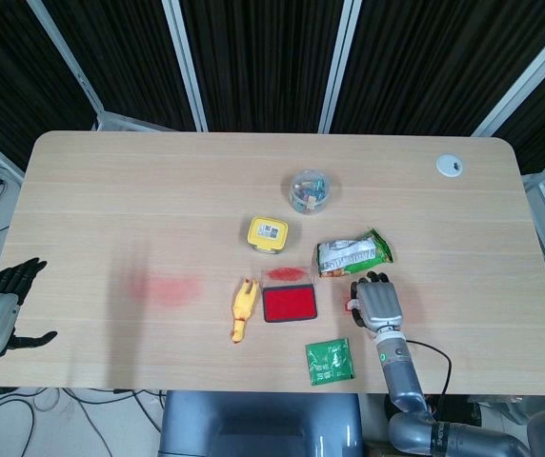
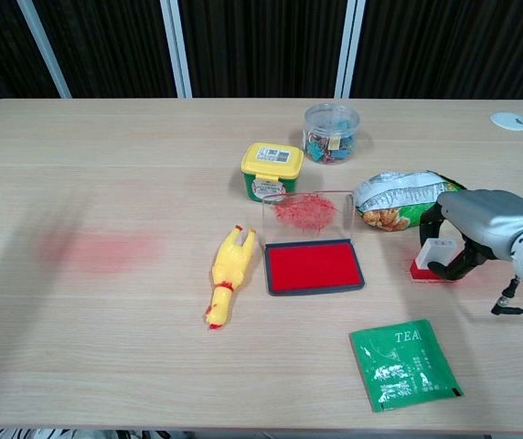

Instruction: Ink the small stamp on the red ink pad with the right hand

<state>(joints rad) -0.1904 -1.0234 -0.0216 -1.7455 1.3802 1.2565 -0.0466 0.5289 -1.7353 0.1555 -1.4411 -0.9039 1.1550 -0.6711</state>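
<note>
While the red ink pad (image 2: 314,266) lies just left, the right hand (image 2: 481,229) apparently grips the small stamp (image 2: 435,259).

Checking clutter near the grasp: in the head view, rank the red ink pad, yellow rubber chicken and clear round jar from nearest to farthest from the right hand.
From the right hand:
1. Red ink pad in its dark tray, just to its left.
2. Yellow rubber chicken, farther left, beyond the pad.
3. Clear round jar of small colourful items, toward the table's far side.
</note>
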